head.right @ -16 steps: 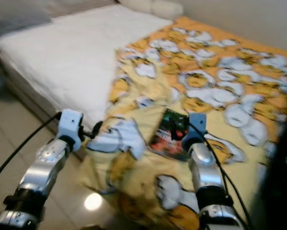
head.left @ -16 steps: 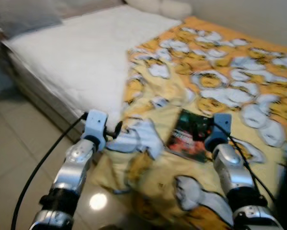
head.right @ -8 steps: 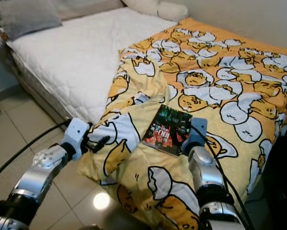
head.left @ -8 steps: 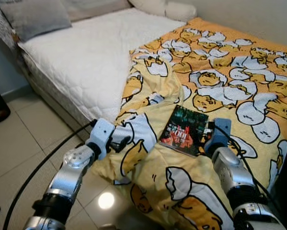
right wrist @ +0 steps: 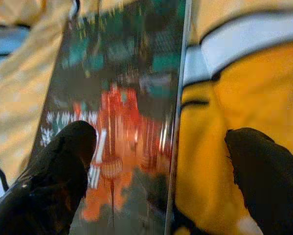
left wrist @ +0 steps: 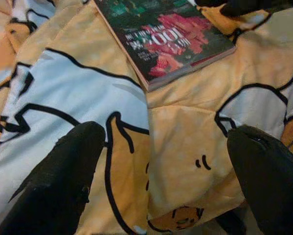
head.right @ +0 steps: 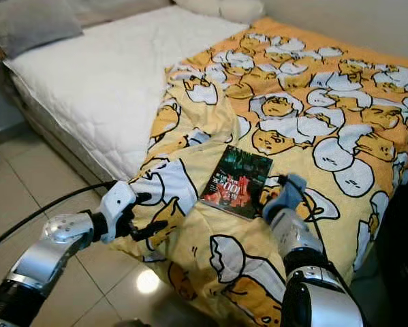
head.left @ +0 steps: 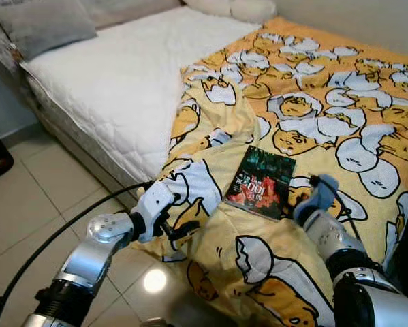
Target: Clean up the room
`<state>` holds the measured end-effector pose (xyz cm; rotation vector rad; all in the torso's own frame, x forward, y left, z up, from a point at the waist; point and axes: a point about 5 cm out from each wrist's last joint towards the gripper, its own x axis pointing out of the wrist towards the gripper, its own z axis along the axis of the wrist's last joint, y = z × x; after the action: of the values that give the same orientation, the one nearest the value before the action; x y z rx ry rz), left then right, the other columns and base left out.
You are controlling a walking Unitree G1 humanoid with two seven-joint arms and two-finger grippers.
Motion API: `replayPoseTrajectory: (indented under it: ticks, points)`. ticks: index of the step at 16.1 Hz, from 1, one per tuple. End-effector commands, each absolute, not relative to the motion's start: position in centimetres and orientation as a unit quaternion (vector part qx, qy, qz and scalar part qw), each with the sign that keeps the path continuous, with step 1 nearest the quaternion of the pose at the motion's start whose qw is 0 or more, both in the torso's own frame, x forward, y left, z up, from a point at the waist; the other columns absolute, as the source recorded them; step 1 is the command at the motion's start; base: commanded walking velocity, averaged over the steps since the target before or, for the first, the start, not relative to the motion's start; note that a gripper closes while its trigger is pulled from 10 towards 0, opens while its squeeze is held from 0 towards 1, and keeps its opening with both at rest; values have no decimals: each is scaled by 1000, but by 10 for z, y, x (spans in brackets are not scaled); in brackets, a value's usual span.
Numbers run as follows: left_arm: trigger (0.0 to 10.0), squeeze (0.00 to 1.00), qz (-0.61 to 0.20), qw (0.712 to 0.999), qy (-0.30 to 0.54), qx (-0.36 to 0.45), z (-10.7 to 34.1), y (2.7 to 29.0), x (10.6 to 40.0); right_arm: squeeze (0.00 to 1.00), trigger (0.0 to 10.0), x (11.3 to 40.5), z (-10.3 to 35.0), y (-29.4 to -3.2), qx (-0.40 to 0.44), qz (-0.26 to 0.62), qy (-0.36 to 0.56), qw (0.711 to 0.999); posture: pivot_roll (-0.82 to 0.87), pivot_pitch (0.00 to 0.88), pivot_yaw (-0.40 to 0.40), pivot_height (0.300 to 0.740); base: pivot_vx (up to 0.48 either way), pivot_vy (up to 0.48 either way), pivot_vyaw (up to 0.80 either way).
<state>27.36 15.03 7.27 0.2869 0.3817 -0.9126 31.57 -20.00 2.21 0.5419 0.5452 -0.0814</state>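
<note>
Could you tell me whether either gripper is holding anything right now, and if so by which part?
Nothing is held. The left gripper hangs open over the blanket; the right gripper is open astride the book edge, fingers not closed.

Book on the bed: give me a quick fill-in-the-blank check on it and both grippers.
1. The book lies on the ____ blanket.
2. The right gripper, fingers open, straddles the book's ____.
3. The left gripper is open at the blanket's hanging ____.

Missing: yellow; edge; corner
</note>
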Motion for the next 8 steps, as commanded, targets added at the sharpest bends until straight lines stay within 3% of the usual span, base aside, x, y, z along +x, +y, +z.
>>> replayPoseTrajectory:
  ticks: [1,5,8]
  points:
    - [10000,16,-442,866,188,138,74,153,270,0,10000,319,25,-198,289,-29,268,919,47,0,11,740,0,0,0]
    - [10000,16,-446,862,196,138,74,154,267,0,10000,322,29,-198,365,-23,233,901,54,0,16,740,0,0,0]
    - [10000,16,-445,862,198,138,75,154,268,0,10000,325,33,-199,362,-18,220,905,53,0,16,740,0,0,0]
